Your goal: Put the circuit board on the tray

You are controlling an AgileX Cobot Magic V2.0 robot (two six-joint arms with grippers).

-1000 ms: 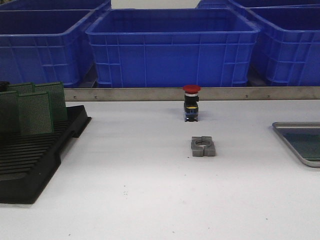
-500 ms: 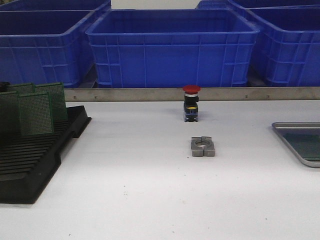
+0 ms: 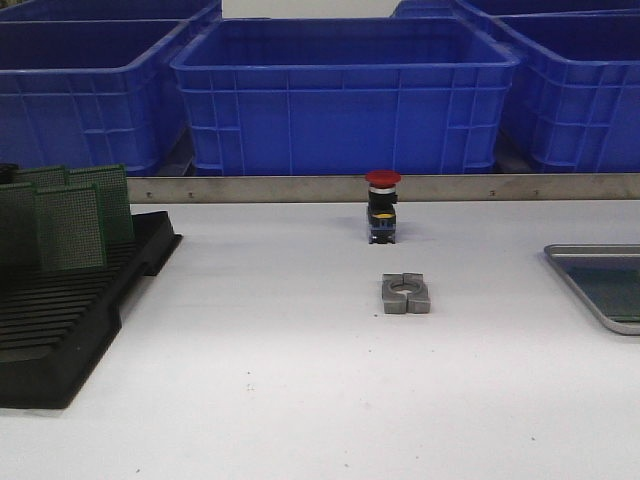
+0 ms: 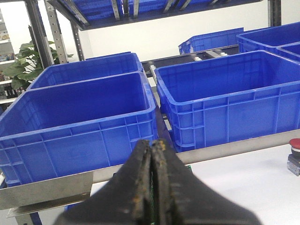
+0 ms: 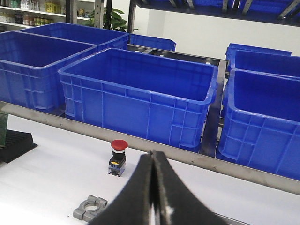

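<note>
Several green circuit boards stand upright in a black slotted rack at the table's left. The silver-grey tray lies at the right edge, partly cut off; its floor looks dark greenish and I cannot tell whether something lies in it. Neither gripper shows in the front view. In the left wrist view my left gripper is shut, and a sliver of green board shows beyond its fingers. In the right wrist view my right gripper is shut and empty above the table.
A red push-button switch stands mid-table at the back, with a grey split clamp in front of it. Large blue bins sit behind a metal rail.
</note>
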